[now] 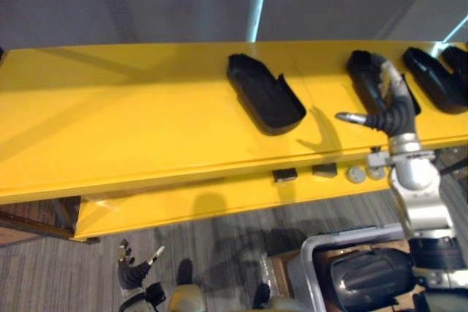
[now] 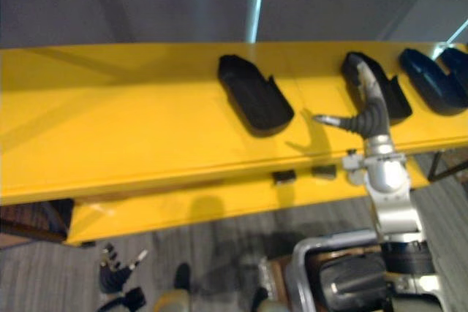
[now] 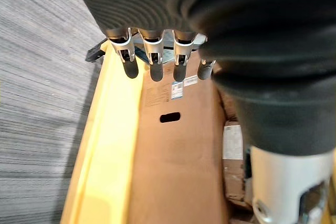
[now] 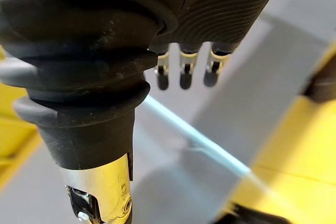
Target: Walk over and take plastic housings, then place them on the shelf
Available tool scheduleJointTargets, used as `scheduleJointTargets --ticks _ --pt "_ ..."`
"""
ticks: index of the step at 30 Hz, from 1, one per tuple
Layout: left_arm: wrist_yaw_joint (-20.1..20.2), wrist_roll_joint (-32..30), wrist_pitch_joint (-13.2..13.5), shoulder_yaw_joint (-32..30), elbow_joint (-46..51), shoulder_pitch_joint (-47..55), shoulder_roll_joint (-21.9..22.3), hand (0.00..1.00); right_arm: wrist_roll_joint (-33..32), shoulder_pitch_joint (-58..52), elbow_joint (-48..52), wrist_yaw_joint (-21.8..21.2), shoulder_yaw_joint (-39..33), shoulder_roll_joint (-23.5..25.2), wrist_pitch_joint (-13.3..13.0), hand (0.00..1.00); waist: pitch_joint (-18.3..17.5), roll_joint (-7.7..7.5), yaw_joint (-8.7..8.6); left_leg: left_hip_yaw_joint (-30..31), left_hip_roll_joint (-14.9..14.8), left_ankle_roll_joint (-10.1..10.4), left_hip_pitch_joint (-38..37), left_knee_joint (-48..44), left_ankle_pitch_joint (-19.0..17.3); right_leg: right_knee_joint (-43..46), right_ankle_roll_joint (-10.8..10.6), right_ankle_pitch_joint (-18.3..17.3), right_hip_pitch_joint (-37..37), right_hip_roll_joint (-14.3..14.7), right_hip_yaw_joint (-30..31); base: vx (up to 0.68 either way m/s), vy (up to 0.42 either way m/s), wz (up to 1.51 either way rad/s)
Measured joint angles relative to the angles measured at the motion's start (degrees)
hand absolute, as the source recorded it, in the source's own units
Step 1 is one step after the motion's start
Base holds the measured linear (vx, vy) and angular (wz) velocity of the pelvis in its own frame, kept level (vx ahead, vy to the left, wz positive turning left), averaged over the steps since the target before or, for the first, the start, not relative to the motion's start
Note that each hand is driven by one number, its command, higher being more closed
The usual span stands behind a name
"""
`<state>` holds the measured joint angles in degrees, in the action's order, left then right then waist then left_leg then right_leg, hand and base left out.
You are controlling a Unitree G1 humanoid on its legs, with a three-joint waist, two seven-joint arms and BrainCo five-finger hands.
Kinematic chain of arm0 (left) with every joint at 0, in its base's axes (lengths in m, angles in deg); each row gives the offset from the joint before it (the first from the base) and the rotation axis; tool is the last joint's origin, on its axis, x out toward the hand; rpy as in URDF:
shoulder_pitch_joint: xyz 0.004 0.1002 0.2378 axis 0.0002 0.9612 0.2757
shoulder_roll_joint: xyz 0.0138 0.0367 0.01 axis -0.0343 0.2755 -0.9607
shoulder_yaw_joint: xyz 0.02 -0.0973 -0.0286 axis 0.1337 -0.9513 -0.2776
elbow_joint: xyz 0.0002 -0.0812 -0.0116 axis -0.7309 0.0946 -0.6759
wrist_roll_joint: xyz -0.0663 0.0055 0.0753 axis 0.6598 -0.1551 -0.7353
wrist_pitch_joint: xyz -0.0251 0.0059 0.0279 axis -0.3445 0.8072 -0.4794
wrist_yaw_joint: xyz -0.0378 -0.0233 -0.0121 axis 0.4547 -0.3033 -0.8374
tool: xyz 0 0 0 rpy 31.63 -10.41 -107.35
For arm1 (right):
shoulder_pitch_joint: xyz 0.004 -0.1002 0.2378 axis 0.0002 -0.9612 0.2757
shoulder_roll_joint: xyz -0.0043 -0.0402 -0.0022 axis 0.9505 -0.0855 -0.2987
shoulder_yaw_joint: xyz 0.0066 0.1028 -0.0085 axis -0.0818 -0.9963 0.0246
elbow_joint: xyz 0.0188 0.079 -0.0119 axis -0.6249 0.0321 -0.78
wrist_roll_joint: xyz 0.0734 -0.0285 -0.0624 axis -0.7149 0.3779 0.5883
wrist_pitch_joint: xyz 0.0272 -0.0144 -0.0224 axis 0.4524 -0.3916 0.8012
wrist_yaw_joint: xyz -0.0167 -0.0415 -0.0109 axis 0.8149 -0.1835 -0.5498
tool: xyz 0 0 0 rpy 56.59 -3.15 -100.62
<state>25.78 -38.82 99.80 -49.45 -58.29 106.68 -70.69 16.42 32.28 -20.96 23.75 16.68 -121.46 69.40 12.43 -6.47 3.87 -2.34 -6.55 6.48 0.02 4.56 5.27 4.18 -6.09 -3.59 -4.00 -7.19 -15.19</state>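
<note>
Four black plastic housings lie on the top of the yellow shelf (image 1: 131,122): one in the middle (image 1: 265,93), one to its right (image 1: 360,71), and two further right (image 1: 435,78). My right hand (image 1: 391,111) is raised over the shelf in front of the second housing, partly covering it. Its fingers (image 4: 181,72) are straight and hold nothing, and its thumb sticks out to the left. My left hand (image 1: 131,274) hangs low near the floor, open and empty, its fingers (image 3: 152,61) relaxed.
A grey bin (image 1: 314,253) at the lower right holds another black housing (image 1: 369,277). Small dark blocks (image 1: 285,174) and round grey parts (image 1: 355,174) sit on the lower shelf level. A cardboard box (image 3: 178,171) lies beside the yellow shelf edge under my left hand.
</note>
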Motion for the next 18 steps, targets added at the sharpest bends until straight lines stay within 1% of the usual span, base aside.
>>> scheduleJointTargets --ticks 2,5,7,10,13,16,18 --pt "0.0 -0.2 -0.5 0.0 -0.7 0.0 -0.3 0.0 -3.2 -1.0 -3.0 -1.1 -0.3 2.0 0.8 0.0 -0.1 -0.12 -0.02 -0.1 0.1 0.0 0.0 0.0 0.1 0.0 0.0 0.1 0.1 -0.1 0.2 -0.04 0.003 -0.04" --pt "0.0 -0.3 -1.0 -0.4 -0.8 0.2 -0.4 0.0 -5.6 -1.9 -7.3 -2.1 -0.3 3.8 1.0 0.0 -0.2 0.05 -0.01 -0.2 0.3 -0.2 0.0 0.0 0.2 0.1 -0.1 0.2 0.3 -0.2 0.5 -0.04 0.005 -0.03" --pt "0.0 -0.3 -1.1 -0.6 -0.8 0.2 -0.4 0.0 -7.1 -1.8 -9.6 -3.2 -0.3 4.2 1.0 0.0 -0.2 0.24 0.06 -0.1 0.4 -0.2 0.0 0.0 0.3 0.2 -0.1 0.3 0.4 -0.4 0.5 -0.02 0.002 0.0" --pt "0.1 -0.2 -1.9 -0.5 -0.8 0.3 -0.4 0.0 -9.8 -1.4 -12.6 -5.8 -0.2 4.2 0.9 0.0 -0.6 1.06 0.18 -0.1 0.9 -0.3 0.0 0.0 0.3 0.2 -0.4 0.4 0.5 -0.8 0.5 0.0 0.0 0.0" --pt "0.6 -0.2 -2.0 -0.5 -0.8 0.4 -0.4 0.0 -12.2 2.1 -18.5 -8.8 0.6 4.3 0.8 0.0 -0.7 1.92 0.18 0.2 1.4 -0.6 0.1 0.0 0.5 0.2 -0.7 0.6 0.3 -1.4 0.0 -0.01 0.008 0.04" --pt "0.9 -0.2 -2.0 -0.4 -0.8 0.4 -0.3 0.0 -12.9 5.2 -22.0 -9.4 1.5 4.4 0.4 0.0 -0.4 2.4 0.34 0.5 1.8 -0.8 0.0 0.0 0.7 0.1 -0.8 0.7 0.0 -1.7 -0.4 -0.02 0.01 0.08" --pt "1.1 -0.2 -2.0 -0.4 -0.8 0.4 -0.2 0.0 -12.9 7.1 -23.3 -9.8 1.5 4.6 -0.3 0.0 -0.2 2.78 0.78 0.8 2.1 -0.9 0.0 0.0 0.8 0.1 -0.9 0.7 -0.1 -1.9 -0.5 -0.02 0.007 0.07"
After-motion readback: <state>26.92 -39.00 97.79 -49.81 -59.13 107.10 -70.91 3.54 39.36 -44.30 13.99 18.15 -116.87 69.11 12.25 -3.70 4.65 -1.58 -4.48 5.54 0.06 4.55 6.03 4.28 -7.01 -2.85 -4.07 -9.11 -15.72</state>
